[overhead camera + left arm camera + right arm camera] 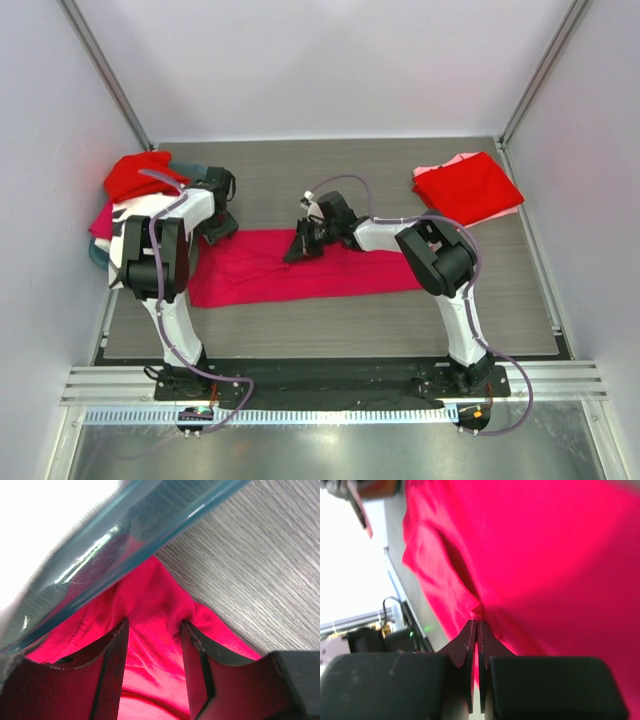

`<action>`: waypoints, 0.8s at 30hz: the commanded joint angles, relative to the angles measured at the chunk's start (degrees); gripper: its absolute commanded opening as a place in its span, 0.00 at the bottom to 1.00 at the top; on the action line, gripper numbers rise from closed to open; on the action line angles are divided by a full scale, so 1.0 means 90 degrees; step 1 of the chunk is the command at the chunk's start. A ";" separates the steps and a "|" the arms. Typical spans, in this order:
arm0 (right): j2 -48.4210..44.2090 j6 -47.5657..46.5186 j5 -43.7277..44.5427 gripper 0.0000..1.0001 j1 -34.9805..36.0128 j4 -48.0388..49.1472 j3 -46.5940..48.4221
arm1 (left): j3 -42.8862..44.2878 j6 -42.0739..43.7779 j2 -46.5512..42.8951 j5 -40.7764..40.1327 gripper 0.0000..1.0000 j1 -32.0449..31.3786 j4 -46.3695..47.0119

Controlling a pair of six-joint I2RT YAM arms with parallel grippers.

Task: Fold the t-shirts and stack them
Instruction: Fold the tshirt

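While flat, long axis left-to-right, crimson t-shirt (300,270) loose between left fingers (116,660), tight in right fingers (471,639).

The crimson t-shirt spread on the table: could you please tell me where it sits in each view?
Top external: crimson t-shirt lies flat across the middle.
Left wrist: lower centre, bunched between the fingers of the left hand.
Right wrist: fills most of the frame; the right hand pinches a fold.
Shared landmark: the grey table bordering the shirt.
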 commanded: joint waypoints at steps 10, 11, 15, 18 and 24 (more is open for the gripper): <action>-0.1658 -0.0115 -0.0700 0.41 0.0024 0.1102 -0.1667 | 0.0010 0.0143 0.0066 -0.0500 0.47 0.0018 -0.0016; -0.1697 -0.0125 -0.0623 0.53 0.0024 0.1092 -0.1667 | -0.0001 0.0153 0.0057 -0.0490 0.47 0.0018 0.0013; -0.1659 -0.0164 -0.0436 0.69 0.0043 0.1063 -0.1317 | -0.0088 0.0241 -0.0050 -0.0412 0.48 0.0018 0.0178; -0.1250 -0.0174 -0.0446 0.72 0.0082 0.0936 -0.0624 | -0.0167 0.0251 -0.0148 -0.0314 0.49 0.0018 0.0266; -0.0119 -0.0272 -0.0758 0.72 0.0267 0.1072 0.0821 | -0.0294 0.0222 -0.0090 -0.0109 0.50 0.0018 0.0443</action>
